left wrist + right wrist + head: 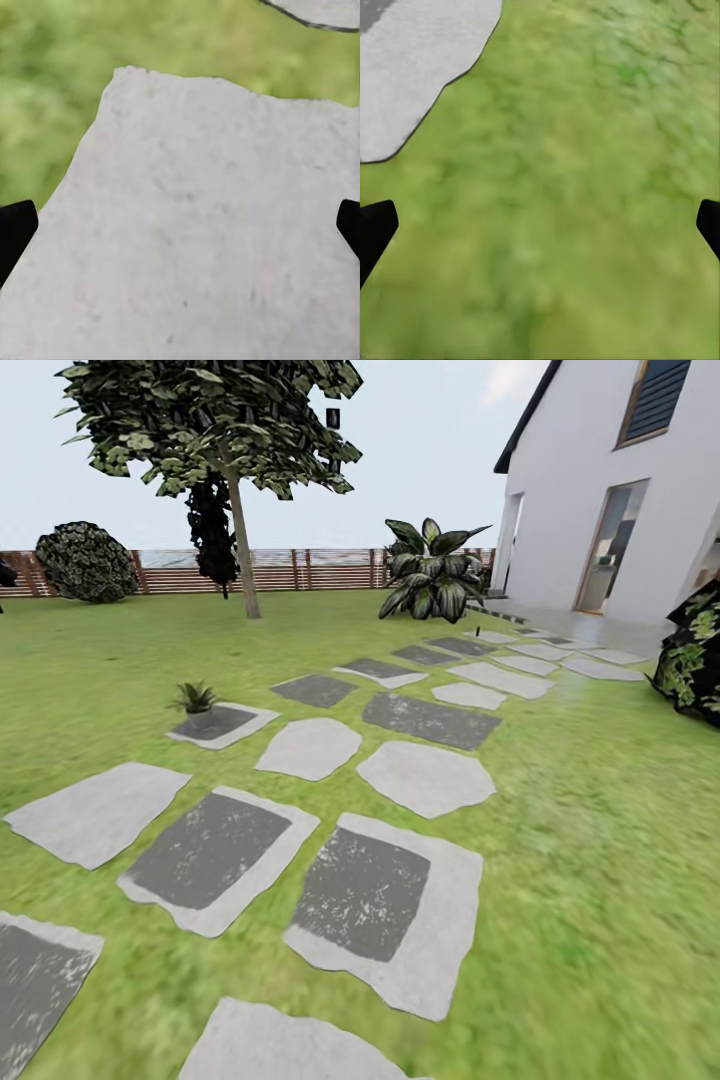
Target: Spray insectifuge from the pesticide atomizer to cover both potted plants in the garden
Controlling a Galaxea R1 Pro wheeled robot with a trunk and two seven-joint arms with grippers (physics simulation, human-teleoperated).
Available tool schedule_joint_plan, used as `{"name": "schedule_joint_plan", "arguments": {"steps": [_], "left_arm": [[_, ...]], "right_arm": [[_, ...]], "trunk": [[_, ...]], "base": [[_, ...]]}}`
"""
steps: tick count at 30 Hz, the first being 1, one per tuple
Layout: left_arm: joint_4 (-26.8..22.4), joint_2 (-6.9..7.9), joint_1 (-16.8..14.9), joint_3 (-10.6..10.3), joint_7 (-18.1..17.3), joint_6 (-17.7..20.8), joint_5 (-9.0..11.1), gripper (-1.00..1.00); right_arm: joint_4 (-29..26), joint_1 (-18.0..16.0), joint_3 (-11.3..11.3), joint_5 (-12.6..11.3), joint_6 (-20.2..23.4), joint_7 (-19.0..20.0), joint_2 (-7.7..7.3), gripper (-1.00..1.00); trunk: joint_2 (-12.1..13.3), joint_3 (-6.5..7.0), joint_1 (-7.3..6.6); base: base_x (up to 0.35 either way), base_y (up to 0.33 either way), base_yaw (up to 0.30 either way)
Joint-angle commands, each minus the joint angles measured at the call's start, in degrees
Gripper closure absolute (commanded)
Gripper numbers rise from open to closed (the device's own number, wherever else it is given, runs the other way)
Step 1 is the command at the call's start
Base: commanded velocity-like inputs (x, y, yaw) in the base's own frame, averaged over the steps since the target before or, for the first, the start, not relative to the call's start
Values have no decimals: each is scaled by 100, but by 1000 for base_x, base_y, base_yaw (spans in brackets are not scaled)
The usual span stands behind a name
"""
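One potted plant (195, 698), a small rosette of pointed green leaves in a little pot, stands at the edge of a dark stepping stone (222, 724) left of centre in the head view, several stones ahead. The pesticide atomizer is out of view. A tiny dark sliver (478, 630) stands far off by the distant stones, too small to identify. My left gripper (180, 225) is open over a pale grey stone (202, 225), with its black fingertips (16, 229) far apart. My right gripper (540, 225) is open over bare grass, holding nothing.
Stepping stones (365, 895) run across the lawn toward a white house (610, 490) at the right. A big striped-leaf bush (432, 572) stands by the path's far end, a tree (235, 480) behind on the left, a dark shrub (695, 655) at the right edge, a slatted fence (300, 570) beyond.
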Motion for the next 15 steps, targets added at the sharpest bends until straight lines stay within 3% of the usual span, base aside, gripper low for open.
{"name": "schedule_joint_plan", "arguments": {"steps": [1,7,15], "left_arm": [[6,-1,-3,9,-1,-18,8,-100],[11,-1,-3,9,-1,-18,8,-100],[43,-1,-3,9,-1,-18,8,-100]], "right_arm": [[3,-3,-3,3,-17,-9,1,-100],[8,-3,-3,3,-17,-17,1,-100],[13,-3,-1,3,-17,-12,1,-100]], "trunk": [[-2,-5,2],[-2,-5,2],[-2,-5,2]], "base": [[333,14,0],[333,3,-22],[333,0,-228]]}}
